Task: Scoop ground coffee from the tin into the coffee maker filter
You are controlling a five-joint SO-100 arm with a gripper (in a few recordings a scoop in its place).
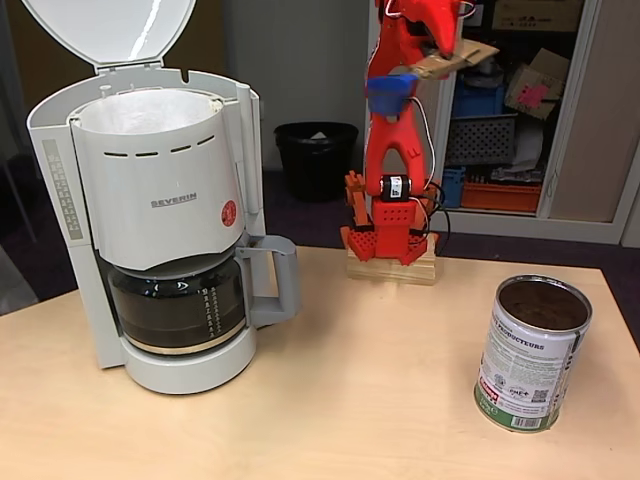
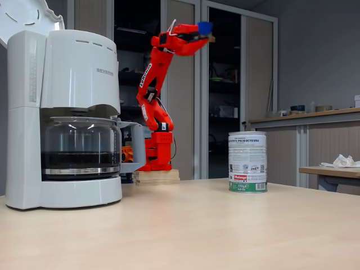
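The light grey SEVERIN coffee maker (image 1: pixel 160 200) (image 2: pixel 62 112) stands at the table's left with its lid (image 1: pixel 110 30) up. The white paper filter (image 1: pixel 150 110) lines its top basket. At the front right stands the open tin (image 1: pixel 530 360) (image 2: pixel 247 162), with dark ground coffee (image 1: pixel 543 303) inside. The red arm is raised high behind the table. Its gripper (image 1: pixel 440 45) (image 2: pixel 194 35) is shut on the tan handle of a small blue scoop (image 1: pixel 392 90) (image 2: pixel 205 27), far above the table, between maker and tin. I cannot see into the scoop.
A glass carafe (image 1: pixel 180 305) (image 2: pixel 81 143) with dark liquid sits in the maker. The arm's wooden base (image 1: pixel 392 268) is at the table's back edge. A black waste bin (image 1: pixel 315 155) and shelves of boxes (image 1: pixel 500 100) stand behind. A side table (image 2: pixel 332 171) is at right.
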